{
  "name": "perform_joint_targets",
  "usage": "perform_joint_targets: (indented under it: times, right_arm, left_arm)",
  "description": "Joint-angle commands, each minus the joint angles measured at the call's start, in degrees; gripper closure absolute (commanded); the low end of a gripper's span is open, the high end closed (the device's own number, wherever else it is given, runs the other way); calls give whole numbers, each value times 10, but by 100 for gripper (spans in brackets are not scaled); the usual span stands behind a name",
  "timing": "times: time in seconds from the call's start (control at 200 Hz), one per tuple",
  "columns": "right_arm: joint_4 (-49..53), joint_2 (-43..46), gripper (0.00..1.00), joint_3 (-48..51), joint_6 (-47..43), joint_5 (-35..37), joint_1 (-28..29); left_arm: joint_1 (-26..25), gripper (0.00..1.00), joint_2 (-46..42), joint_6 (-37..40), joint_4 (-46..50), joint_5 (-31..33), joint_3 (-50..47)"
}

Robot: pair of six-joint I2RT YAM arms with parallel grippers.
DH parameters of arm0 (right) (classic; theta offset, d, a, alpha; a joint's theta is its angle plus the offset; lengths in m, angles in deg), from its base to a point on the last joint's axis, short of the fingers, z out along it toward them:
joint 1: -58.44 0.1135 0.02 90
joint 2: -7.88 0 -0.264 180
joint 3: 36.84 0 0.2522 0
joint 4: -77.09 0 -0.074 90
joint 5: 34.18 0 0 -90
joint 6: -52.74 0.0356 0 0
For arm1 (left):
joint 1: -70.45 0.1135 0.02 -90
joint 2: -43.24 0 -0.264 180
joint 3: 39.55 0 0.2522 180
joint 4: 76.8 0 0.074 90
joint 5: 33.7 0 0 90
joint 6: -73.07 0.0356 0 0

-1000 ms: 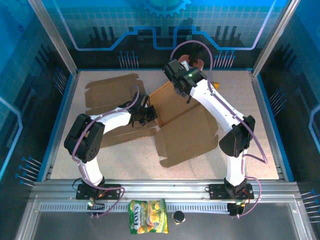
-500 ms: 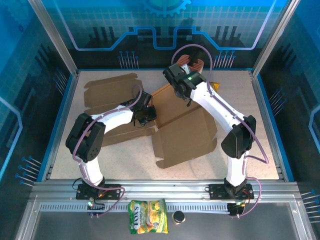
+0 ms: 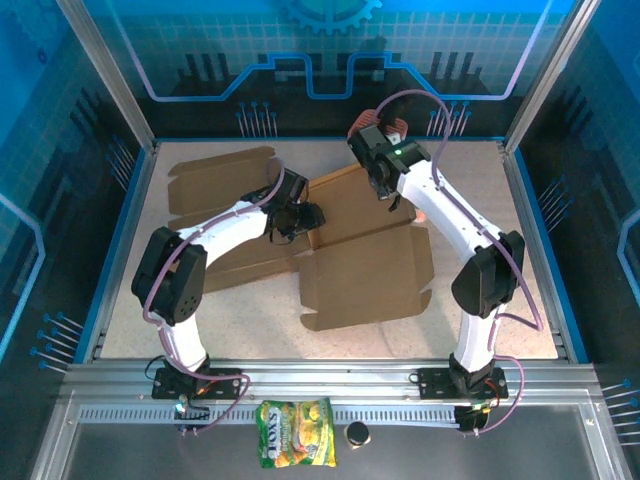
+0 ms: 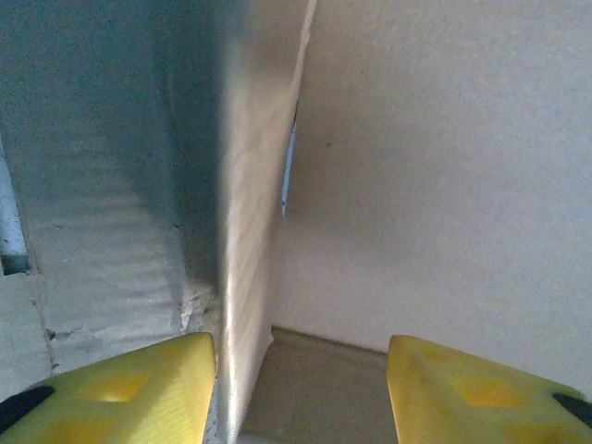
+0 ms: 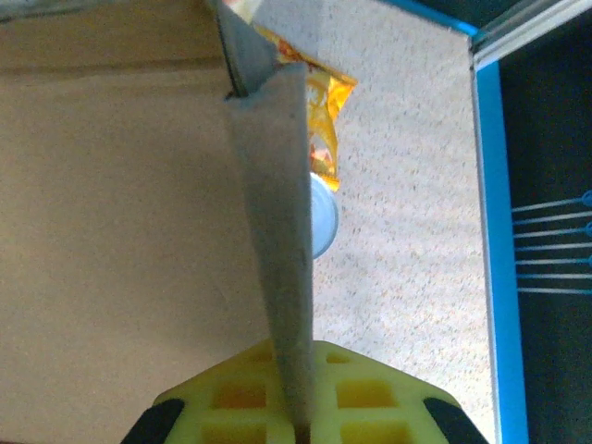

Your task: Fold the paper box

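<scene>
The paper box is lying open and mostly flat in the middle of the table. Its long way is running from the far side of the table toward the near side.

The right gripper is pinching a thin flap of the box, at the end nearer the far side of the table. Its yellow fingers are squeezing tight on the cardboard. The flap is standing up on its edge and pointing straight away from the hand.

The left gripper is sitting at the box's left edge, closer to the middle of the table. Its two fingers are standing apart and holding nothing. A side wall of the box is standing in the gap between them. It is sitting just beside one finger and well apart from the other. The wall is running away from the hand, the same way the fingers are pointing.

I think the arms are working on lifting the walls, and most of the folding is not done yet. The left gripper is the one nearer to this side wall, so it is looking like the one to take it. To catch it well, the hand may need to slide a little sideways toward the wall. If it closes off to one side, the wall may bend or slip out.
</scene>
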Motion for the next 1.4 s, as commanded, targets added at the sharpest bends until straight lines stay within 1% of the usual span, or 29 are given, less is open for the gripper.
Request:
perform_joint_targets:
  times: [0.0,0.125,0.27,0.38,0.52,0.6,0.68,0.775,0.855,0.875,0.9,0.971,1.066,1.161,1.271,1.341,1.396]
  right_arm:
    - [24,29,100,16,51,-42,-18]
    - [29,35,100,30,81,-67,-35]
    - [45,36,100,48,135,-114,-60]
    - [37,50,100,91,183,-166,-88]
    - [11,79,100,156,251,-236,-119]
    - [-8,97,100,194,299,-278,-129]
    - [-21,107,100,223,342,-303,-131]
    - [-41,113,100,257,386,-340,-139]
    - [-60,117,100,280,412,-359,-142]
    - [-63,117,100,284,417,-364,-142]
    - [-67,116,100,288,424,-368,-141]
    - [-78,115,100,301,442,-383,-142]
    - [-97,113,100,320,467,-404,-141]
    - [-111,109,100,334,487,-422,-139]
    - [-121,105,100,346,506,-433,-130]
    - [-130,106,100,357,522,-441,-127]
    - [-140,108,100,368,534,-450,-126]
  left_arm:
    - [-5,45,-24,-2,57,-13,21]
    - [-5,40,-30,9,91,16,29]
    - [-6,38,-62,10,120,59,47]
    - [-6,38,-86,10,167,87,81]
    - [-6,38,-118,-3,229,96,113]
    - [-6,38,-147,-18,257,97,112]
    - [-6,39,-179,-38,287,96,103]
    - [-5,39,-212,-69,358,127,104]
    - [-3,39,-232,-94,436,177,112]
    - [-2,34,-237,-102,457,189,114]
    - [1,33,-244,-109,476,197,113]
    - [16,32,-275,-110,498,190,98]
    - [31,31,-328,-124,491,165,55]
    - [33,28,-364,-132,449,113,13]
    - [31,27,-380,-163,403,62,-33]
    - [29,28,-379,-178,406,56,-45]
    - [28,28,-376,-184,428,69,-45]
